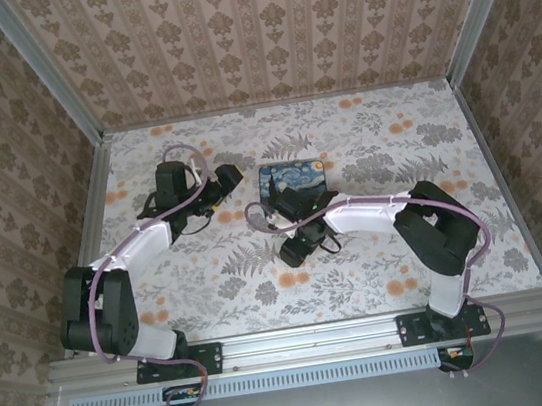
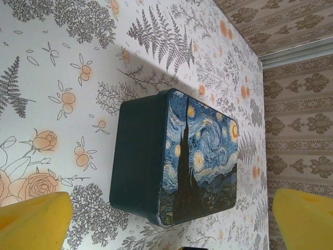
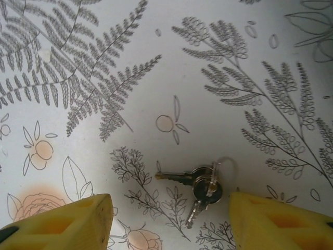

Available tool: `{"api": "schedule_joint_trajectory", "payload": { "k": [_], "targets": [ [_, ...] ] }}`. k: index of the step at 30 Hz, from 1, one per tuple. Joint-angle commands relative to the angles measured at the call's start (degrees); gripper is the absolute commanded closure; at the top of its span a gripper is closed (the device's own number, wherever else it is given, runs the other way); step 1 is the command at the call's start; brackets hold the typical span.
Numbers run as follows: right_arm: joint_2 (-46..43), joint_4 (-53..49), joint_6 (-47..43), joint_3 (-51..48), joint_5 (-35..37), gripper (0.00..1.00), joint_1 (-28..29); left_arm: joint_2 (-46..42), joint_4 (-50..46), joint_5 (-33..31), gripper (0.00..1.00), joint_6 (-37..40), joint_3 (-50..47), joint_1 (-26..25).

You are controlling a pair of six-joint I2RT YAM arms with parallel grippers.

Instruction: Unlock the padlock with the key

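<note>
From above, we see the left gripper [image 1: 228,179] hanging just beside the rectangular tin box printed with a blue-and-yellow starry night [image 1: 295,185]. The right gripper [image 1: 294,250] sits low over the white floral-print tabletop [image 1: 393,277], just in front of that box. The padlock is not in sight here, so we should find it before carrying anything across.

At the left wrist, the box lies flat on the tabletop ahead of the two yellow fingers [image 2: 31,221], which stand wide apart and hold nothing.

At the right wrist, the small bunch of silvery metal keys on a thin ring [image 3: 200,185] lies flat on the tabletop. It is between the parted yellow fingertips [image 3: 276,221] and touches neither; these jaws are empty too. The bunch sits nearer the right finger, so we would first centre the gripper over it. We judge that thin, flat metal will skid away easily, so we should come straight down until both tips reach the tabletop. Then we close on the thick cluster of key heads, leaving one blade sticking out free.
</note>
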Motion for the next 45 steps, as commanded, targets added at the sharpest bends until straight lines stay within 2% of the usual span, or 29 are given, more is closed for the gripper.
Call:
{"api": "schedule_joint_trajectory", "payload": {
  "k": [1,12,18,23,28,31,33,38,45],
  "targets": [
    [2.8,-5.9,-3.4,2.7,4.1,0.38,0.4,-1.2,-0.4,1.4,0.0,1.1,-0.6,0.9],
    [8.7,-9.5,-6.6,8.5,7.0,0.41,0.4,-3.4,-1.0,3.0,0.0,1.7,-1.2,4.5],
    [12.2,-9.6,-7.1,11.7,6.6,0.48,0.4,-3.3,-0.6,3.2,0.0,1.5,-1.8,4.8],
    [13.2,-7.7,-6.0,11.4,5.6,0.64,0.4,-3.3,-0.6,3.2,0.0,1.5,-1.8,4.8],
    [13.2,-4.8,-4.1,10.6,5.4,0.74,0.9,-3.2,-0.6,3.2,0.0,1.5,-1.9,4.8],
    [13.5,-3.9,-3.1,10.5,4.4,0.87,1.5,-3.2,-0.6,3.1,0.0,1.4,-2.0,4.8],
    [13.7,-2.8,-2.1,10.4,3.9,0.99,1.8,-3.4,-0.6,3.1,0.0,1.3,-2.1,4.9],
    [11.1,-1.2,1.2,8.5,2.9,1.0,1.5,-4.1,-0.9,3.2,0.0,1.2,-2.4,4.8],
    [2.9,3.0,7.6,4.5,0.7,1.0,-0.6,-4.9,-1.5,3.4,0.0,0.9,-2.7,4.6]
  ]
}}
